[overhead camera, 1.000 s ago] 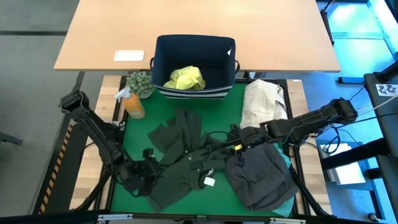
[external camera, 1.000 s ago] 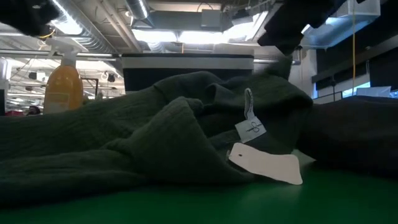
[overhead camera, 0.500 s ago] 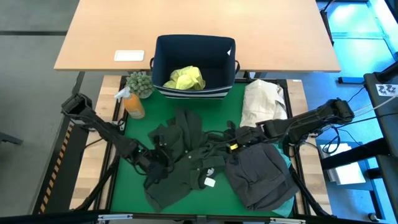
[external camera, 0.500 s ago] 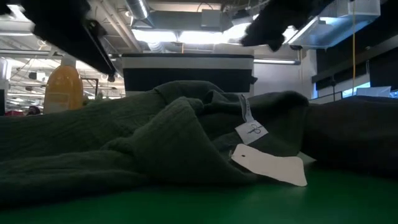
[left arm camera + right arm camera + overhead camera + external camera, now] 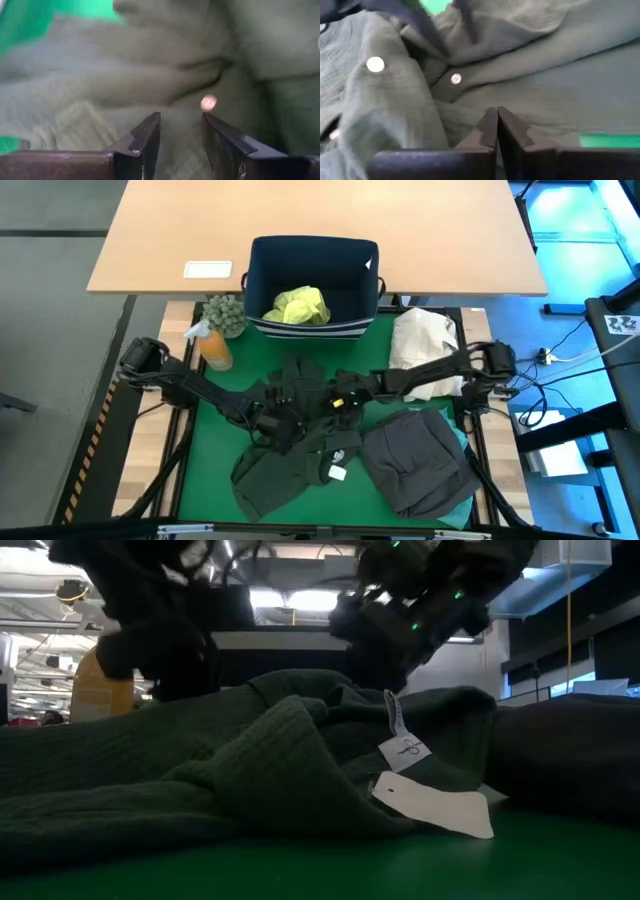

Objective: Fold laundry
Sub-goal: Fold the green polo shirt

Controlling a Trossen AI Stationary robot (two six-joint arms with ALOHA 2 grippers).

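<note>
So the olive shirt (image 5: 300, 435) was lying crumpled in the middle of the green mat (image 5: 215, 405), with the grey garment (image 5: 415, 465) just beside it on the right and the yellow-green shirt (image 5: 297, 306) sitting in the bin (image 5: 310, 255) up top.

Both arms were over the olive shirt. The right gripper (image 5: 496, 116) had its fingers pinched fully together, and honestly I couldn't tell whether any cloth was caught between them; from its wrist view it looked like the tips were just above the fabric. The left gripper (image 5: 180, 125) had its fingers partly apart, hovering right over a fold near a button (image 5: 208, 102), nothing held.

What could've gone wrong, I reckon: if the right one had closed on air, any lift would bring up nothing. The two grippers were also very near each other, so a bump or a tangle in the bunched cloth seemed possible. The paper tag (image 5: 432, 805) could snag too.

Compared to a second before: the left arm had swung in from the shirt's lower left part to its middle, the right had reached further left, and its fingers had snapped together.
</note>
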